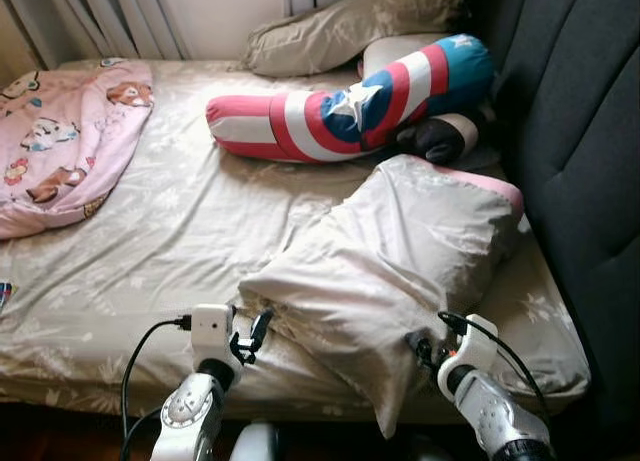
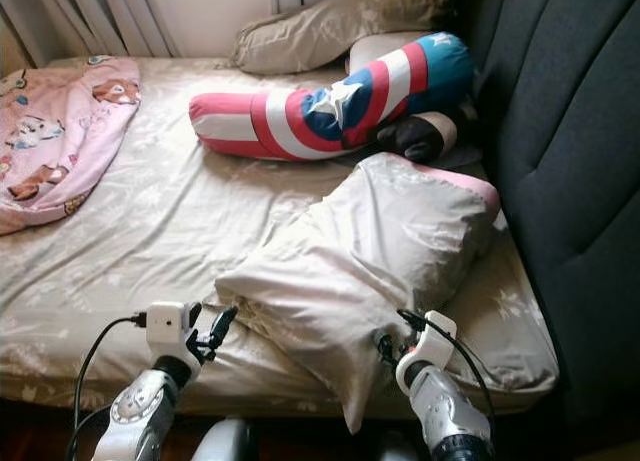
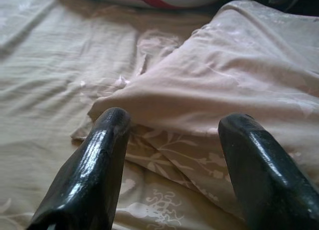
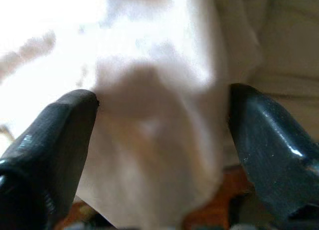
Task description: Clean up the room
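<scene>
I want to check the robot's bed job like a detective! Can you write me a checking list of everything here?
Surface: bed sheet, beige, wrinkled.
Job's things: white pillow lying askew, one corner hanging over the bed's edge.
Clutter: striped star bolster; pink blanket; beige pillow.
Grippers: left gripper open at the pillow's corner; right gripper open around the hanging corner.
Cables: black cable on the left wrist.
Surroundings: dark headboard; curtains.

The pillow [image 1: 390,261] is soft, wrinkly cloth. The bed [image 1: 180,231] sheet is smooth cloth with faint flowers. The left gripper [image 3: 172,165] fingers [image 3: 89,175] are shiny black plastic.
</scene>
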